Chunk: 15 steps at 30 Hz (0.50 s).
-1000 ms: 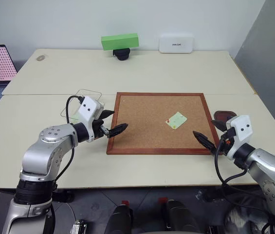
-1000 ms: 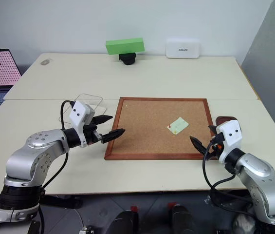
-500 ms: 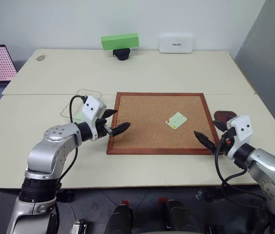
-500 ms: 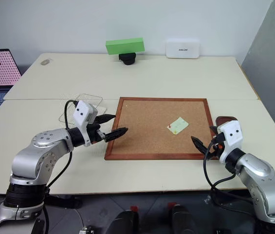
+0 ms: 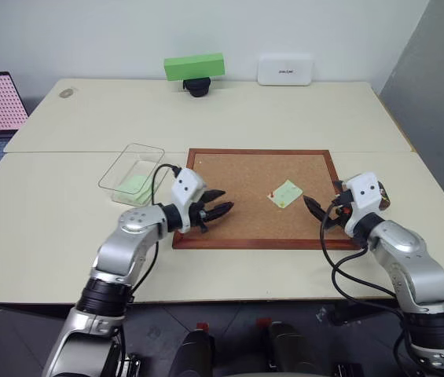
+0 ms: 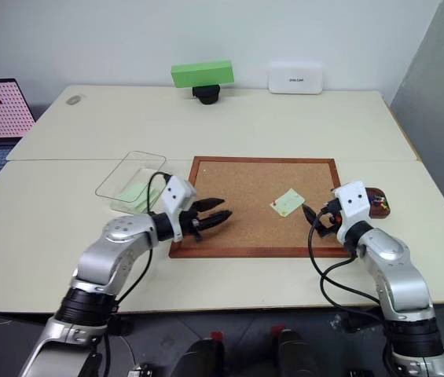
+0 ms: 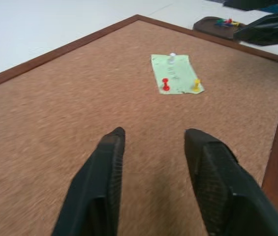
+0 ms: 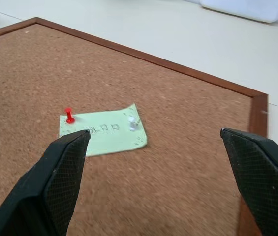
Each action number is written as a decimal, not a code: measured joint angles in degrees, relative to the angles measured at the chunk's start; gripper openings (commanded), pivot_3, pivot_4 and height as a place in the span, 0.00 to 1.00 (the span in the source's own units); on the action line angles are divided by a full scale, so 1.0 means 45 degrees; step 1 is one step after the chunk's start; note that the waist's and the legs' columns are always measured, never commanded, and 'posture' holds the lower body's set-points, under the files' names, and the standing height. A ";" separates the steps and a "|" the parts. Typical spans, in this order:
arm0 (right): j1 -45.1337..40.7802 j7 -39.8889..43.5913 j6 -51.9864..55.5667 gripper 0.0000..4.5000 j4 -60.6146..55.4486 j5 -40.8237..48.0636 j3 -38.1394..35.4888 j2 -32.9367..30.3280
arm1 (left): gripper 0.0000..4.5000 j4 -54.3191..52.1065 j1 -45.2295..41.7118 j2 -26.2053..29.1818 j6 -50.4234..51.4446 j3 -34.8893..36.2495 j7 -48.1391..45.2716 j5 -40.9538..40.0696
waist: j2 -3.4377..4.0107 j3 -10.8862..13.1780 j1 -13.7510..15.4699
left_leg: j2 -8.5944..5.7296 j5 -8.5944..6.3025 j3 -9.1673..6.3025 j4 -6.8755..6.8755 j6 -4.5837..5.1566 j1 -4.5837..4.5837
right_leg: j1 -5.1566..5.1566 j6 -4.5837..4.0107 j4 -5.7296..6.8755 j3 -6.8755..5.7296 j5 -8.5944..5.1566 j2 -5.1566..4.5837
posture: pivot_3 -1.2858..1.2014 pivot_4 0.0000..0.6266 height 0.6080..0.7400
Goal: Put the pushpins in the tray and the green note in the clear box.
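Green note [image 8: 102,132], thin, limp paper pinned flat by pushpins [image 7: 166,84], lies just ahead of wide-open, empty right gripper [image 8: 161,162]; pluck heads first, likely slippery; left gripper [image 7: 153,142] part-open, empty.

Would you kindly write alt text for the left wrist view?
A pale green note lies on a corkboard, pinned by red, yellow and white pushpins. The left gripper hovers open, short of it.
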 measured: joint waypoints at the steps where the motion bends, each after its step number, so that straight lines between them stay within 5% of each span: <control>1: -0.0070 -0.0002 -0.0040 1.00 0.0092 -0.0042 0.0014 0.0042 | 0.24 0.0149 -0.0056 -0.0045 -0.0078 -0.0015 -0.0002 0.0046 | 0.0000 0.0000 -0.0010 | 0.0001 0.0000 0.0002 0.0000 0.0000 0.0003 | 0.0000 -0.0001 0.0003 0.0000 0.0000 0.0001 | 0.52 0.24 1.00; 7: -0.0956 0.0013 -0.0728 1.00 0.1388 -0.0432 0.0612 0.0771 | 0.01 0.1568 -0.0427 -0.0654 -0.0872 -0.0096 -0.0199 0.0394 | 0.0002 0.0000 -0.0004 | -0.0001 0.0000 0.0001 0.0001 0.0000 0.0004 | -0.0001 -0.0033 0.0009 0.0000 0.0020 0.0001 | 0.52 0.24 1.00; 15: -0.2054 0.0214 -0.1618 1.00 0.3404 -0.0919 0.1104 0.1326 | 0.01 0.3114 -0.0867 -0.1281 -0.1292 -0.0584 -0.0292 0.1090 | 0.0002 -0.0001 -0.0012 | -0.0002 0.0000 -0.0002 0.0000 0.0000 0.0006 | -0.0001 -0.0047 0.0012 -0.0005 0.0031 0.0001 | 0.52 0.24 1.00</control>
